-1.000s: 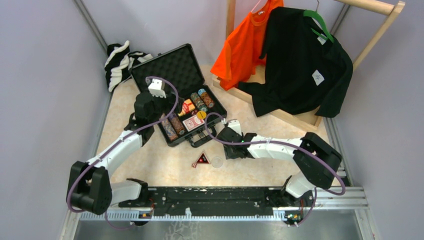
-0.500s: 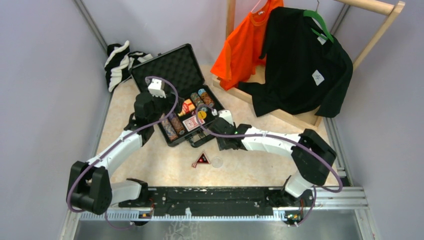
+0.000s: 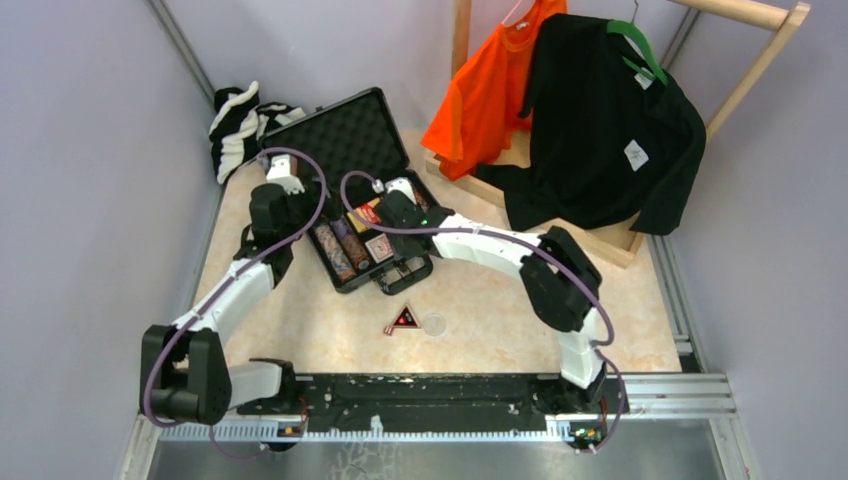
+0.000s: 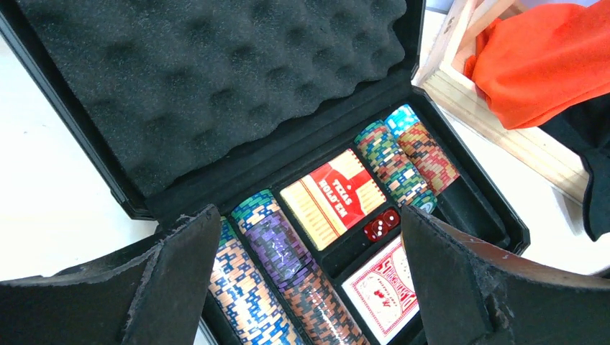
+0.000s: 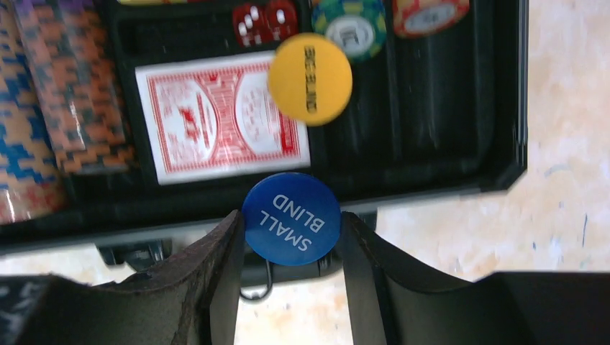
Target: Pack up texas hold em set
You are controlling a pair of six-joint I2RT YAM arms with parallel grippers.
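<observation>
- The black hard-shell briefcase (image 3: 340,135) lies open at the back left of the beige speckled table (image 3: 480,320). Its lid is lined with soft, dimpled egg-crate foam (image 4: 216,72), and its tray is divided into rigid dark slots.
- Over the last second the right arm has swung from the table by the case's right front corner to a spot above the tray. The right gripper (image 5: 291,224) is clamped on the small round blue plastic disc (image 5: 291,215), a flat, smooth piece marked SMALL BLIND and pinched by its edge. I judge this to be a delivery into the tray, with the release not yet made.
- The left arm has drawn back toward the case's left side. The left gripper (image 4: 309,215) has its fingers spread wide and holds nothing.
- The multicoloured poker chips (image 4: 288,266) lie on edge in ribbed rows that fill the left long slots and leave the right ones partly empty.
- The red-backed card deck (image 5: 219,118) sits flat and glossy in its slot, with an orange printed card box (image 4: 334,198) behind it.
- The round yellow disc (image 5: 310,79) rests in the tray and overlaps the deck's corner.
- The black-and-red triangle (image 3: 404,318) and the clear round disc (image 3: 434,323) lie just beside each other on the table in front of the case, so both are still to be packed.
- Two glossy red dice (image 5: 265,20) sit in a small pocket of the tray.
</observation>
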